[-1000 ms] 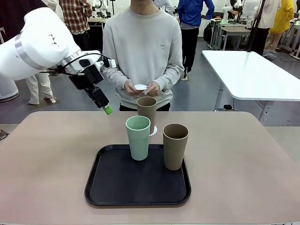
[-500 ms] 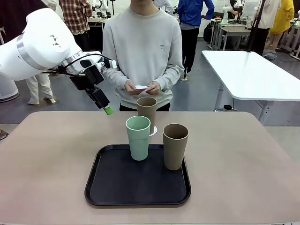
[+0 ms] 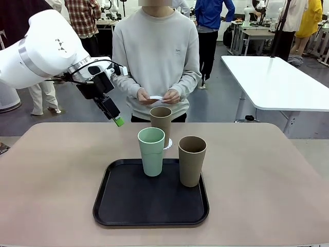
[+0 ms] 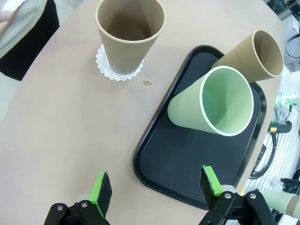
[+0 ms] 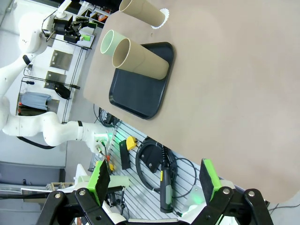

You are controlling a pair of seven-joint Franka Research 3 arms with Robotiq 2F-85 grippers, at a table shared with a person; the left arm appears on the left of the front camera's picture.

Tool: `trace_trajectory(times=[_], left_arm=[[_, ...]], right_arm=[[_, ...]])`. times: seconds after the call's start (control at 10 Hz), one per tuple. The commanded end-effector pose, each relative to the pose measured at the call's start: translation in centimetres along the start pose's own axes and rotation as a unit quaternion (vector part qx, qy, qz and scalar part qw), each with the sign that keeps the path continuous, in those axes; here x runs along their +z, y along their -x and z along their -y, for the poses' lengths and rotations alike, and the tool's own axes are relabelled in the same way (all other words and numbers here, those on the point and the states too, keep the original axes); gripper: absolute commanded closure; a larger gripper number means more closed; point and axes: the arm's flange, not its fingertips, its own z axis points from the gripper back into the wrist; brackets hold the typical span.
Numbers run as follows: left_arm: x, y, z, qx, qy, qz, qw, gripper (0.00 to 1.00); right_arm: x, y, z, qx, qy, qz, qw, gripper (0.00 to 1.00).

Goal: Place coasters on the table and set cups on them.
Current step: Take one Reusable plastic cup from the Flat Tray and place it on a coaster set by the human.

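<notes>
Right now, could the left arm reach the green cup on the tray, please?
Probably yes. The left gripper hangs open above the table, to the left of the green cup, with nothing between them. The brown cup on the tray stands apart on the green cup's other side.

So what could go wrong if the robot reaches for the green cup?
The tall mint cup stands close to the brown cup on the black tray, so the open left claw might bump one over. The far brown cup is right behind it too, and a nudge could slide it off its thin paper coaster.
</notes>
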Motion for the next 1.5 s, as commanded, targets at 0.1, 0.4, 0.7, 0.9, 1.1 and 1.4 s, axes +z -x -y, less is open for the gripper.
trace_trajectory(times=[0.1, 0.4, 0.7, 0.9, 1.1, 1.4], left_arm=[[3.1, 5.4, 3.6, 0.128, -0.133, -0.03, 0.982, 0.0], [4.4, 15.1, 2.6, 0.237, -0.152, -0.051, 0.958, 0.0], [4.0, 16.2, 1.9, 0.236, -0.153, -0.05, 0.958, 0.0], [6.4, 19.7, 0.1, 0.257, -0.009, 0.063, 0.964, 0.0], [10.4, 24.7, -3.0, 0.245, 0.226, 0.239, 0.912, 0.0], [14.3, 31.5, -5.5, 0.262, 0.31, 0.313, 0.859, 0.0]], right_arm=[[0.0, -0.1, 0.0, 0.0, -0.007, 0.002, 1.0, 0.0], [0.0, -0.1, 0.0, 0.0, -0.007, 0.002, 1.0, 0.0], [0.0, -0.1, 0.0, 0.0, -0.007, 0.002, 1.0, 0.0], [0.0, -0.1, 0.0, 0.0, -0.007, 0.002, 1.0, 0.0], [0.0, -0.1, 0.0, 0.0, -0.007, 0.002, 1.0, 0.0], [0.0, -0.1, 0.0, 0.0, -0.007, 0.002, 1.0, 0.0]])
